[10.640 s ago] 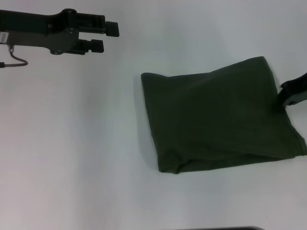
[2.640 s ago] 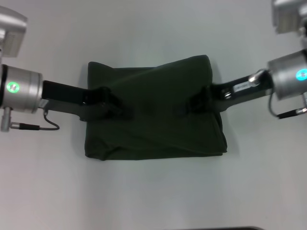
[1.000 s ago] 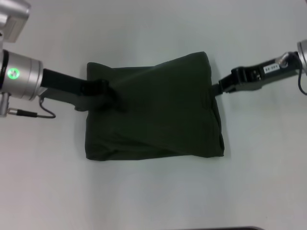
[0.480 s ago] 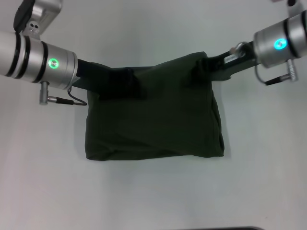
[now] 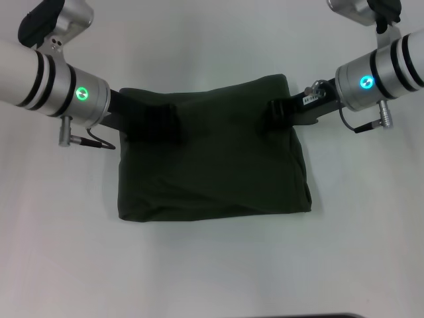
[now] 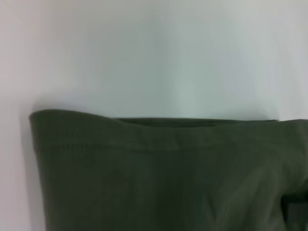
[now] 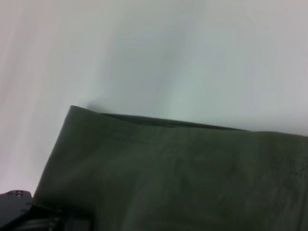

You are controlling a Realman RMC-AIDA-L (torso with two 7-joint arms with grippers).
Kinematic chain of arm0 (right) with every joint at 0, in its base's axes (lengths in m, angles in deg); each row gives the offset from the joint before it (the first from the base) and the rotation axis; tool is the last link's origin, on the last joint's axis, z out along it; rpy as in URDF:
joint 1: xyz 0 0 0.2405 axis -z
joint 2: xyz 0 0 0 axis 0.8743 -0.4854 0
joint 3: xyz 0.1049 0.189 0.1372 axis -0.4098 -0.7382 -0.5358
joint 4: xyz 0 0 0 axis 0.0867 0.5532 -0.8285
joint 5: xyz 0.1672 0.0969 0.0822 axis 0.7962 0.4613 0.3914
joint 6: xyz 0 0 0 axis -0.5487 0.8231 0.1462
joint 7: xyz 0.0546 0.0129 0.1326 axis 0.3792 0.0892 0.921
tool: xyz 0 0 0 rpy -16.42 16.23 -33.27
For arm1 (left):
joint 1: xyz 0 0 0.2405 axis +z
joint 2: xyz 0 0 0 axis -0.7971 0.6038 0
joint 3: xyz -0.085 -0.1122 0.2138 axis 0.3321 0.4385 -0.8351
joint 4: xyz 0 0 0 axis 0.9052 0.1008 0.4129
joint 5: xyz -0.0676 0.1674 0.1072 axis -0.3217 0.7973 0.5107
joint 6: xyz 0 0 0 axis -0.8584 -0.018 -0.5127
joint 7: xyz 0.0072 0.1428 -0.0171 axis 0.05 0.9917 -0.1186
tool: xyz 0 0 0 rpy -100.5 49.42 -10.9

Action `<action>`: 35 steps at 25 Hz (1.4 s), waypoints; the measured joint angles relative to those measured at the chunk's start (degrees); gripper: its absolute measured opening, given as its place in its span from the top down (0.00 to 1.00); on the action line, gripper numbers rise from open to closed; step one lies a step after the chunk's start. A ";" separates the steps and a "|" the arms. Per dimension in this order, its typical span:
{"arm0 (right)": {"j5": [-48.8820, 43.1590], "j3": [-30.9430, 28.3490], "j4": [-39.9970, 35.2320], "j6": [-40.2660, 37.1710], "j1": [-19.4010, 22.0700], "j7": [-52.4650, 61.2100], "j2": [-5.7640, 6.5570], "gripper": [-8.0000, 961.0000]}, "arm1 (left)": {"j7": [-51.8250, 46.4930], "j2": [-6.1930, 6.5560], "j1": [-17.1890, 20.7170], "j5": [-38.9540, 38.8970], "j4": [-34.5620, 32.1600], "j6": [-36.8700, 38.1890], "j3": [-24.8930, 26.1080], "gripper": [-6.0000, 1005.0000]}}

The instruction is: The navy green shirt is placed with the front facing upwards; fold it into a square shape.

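White tabletop [image 5: 212,278] fills the scene, and the navy green shirt [image 5: 212,165] lies on it as a folded, roughly square bundle with a slack near hem. Beyond that hem, the left gripper [image 5: 156,119] and right gripper [image 5: 279,111] sit on the shirt's far corners; I cannot tell their opening. Pressing evenly along that far edge should keep the square true.

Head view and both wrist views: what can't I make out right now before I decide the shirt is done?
- Left gripper and right gripper: in the head view, black jaws blend into the navy green shirt; opening unreadable.
- Wrist views: only the shirt's edge, the table and part of a gripper; the rest is cut off.
- Chest lettering, neck label: folded out of sight.
- Both arms: cropped by head-view edges.
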State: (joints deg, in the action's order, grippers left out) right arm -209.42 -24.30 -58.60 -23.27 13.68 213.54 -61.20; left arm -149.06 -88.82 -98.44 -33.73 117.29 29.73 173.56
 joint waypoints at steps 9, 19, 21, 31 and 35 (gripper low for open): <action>3.32 -2.94 -8.43 -7.84 1.82 0.51 1.29 0.98 | 0.00 0.81 1.15 -3.01 5.93 4.43 2.98 0.95; 2.80 -0.37 -2.22 0.48 1.31 0.48 0.97 0.98 | -1.78 0.15 -1.27 2.65 1.09 -4.28 -0.03 0.95; 2.62 0.15 -2.06 1.22 1.29 0.68 1.06 0.98 | -3.08 0.15 -1.52 5.31 0.77 -5.52 -0.02 0.95; -1.31 0.07 -2.67 3.45 1.06 3.06 1.80 0.98 | -4.47 0.81 -1.00 7.76 0.90 -6.62 0.56 0.95; -1.60 0.11 -2.69 3.74 0.68 3.34 2.07 0.98 | -4.94 1.17 -0.92 8.40 1.62 -6.96 0.59 0.95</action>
State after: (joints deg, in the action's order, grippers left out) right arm -211.01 -24.19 -61.29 -19.53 14.36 216.88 -59.13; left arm -154.00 -87.65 -99.37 -25.33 118.91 22.77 174.16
